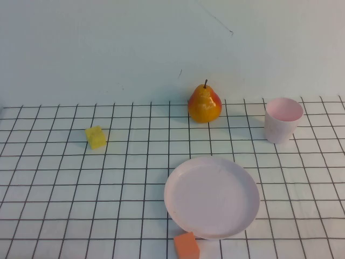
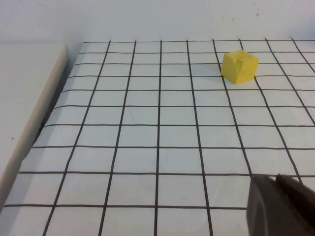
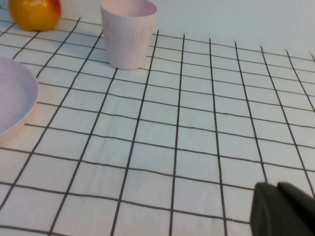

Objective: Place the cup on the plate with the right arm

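Note:
The pale pink cup [image 1: 282, 119] stands upright at the back right of the gridded table, right of the pear; it also shows in the right wrist view [image 3: 128, 32]. The round pale pink plate [image 1: 211, 196] lies empty at the front centre, its rim showing in the right wrist view [image 3: 19, 103]. Neither arm shows in the high view. My right gripper [image 3: 276, 189] is shut and empty, well short of the cup, over bare grid cloth. My left gripper [image 2: 275, 181] is shut and empty, far from both, well short of the yellow cube.
A pear [image 1: 205, 103] stands at the back centre, left of the cup. A yellow cube [image 1: 96, 137] sits at the left, also in the left wrist view [image 2: 239, 66]. An orange block [image 1: 186, 245] lies at the plate's front edge. A white wall runs behind the table.

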`<state>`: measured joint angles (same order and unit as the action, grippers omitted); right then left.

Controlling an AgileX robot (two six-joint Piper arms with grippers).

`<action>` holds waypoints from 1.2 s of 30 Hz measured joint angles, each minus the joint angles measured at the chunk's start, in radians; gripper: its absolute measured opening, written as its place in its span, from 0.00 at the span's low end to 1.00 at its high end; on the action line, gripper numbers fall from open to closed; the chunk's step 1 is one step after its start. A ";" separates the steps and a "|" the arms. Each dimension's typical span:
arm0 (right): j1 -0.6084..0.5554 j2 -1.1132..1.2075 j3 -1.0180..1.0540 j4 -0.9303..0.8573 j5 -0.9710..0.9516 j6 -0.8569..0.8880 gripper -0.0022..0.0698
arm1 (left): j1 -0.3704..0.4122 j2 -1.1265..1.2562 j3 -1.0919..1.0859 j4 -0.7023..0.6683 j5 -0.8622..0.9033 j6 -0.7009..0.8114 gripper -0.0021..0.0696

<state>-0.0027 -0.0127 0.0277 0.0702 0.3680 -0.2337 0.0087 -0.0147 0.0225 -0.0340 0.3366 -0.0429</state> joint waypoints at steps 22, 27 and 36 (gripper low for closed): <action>0.000 0.000 0.000 -0.002 -0.072 0.000 0.03 | 0.000 0.000 0.000 0.000 0.000 0.000 0.02; 0.000 0.000 0.000 -0.002 -0.394 0.004 0.03 | 0.000 0.000 0.000 0.000 0.000 0.000 0.02; 0.000 0.000 0.000 0.025 -0.995 0.179 0.03 | 0.000 0.000 0.000 0.000 0.000 0.000 0.02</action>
<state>-0.0027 -0.0127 0.0282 0.0948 -0.6273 -0.0546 0.0087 -0.0147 0.0225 -0.0340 0.3366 -0.0429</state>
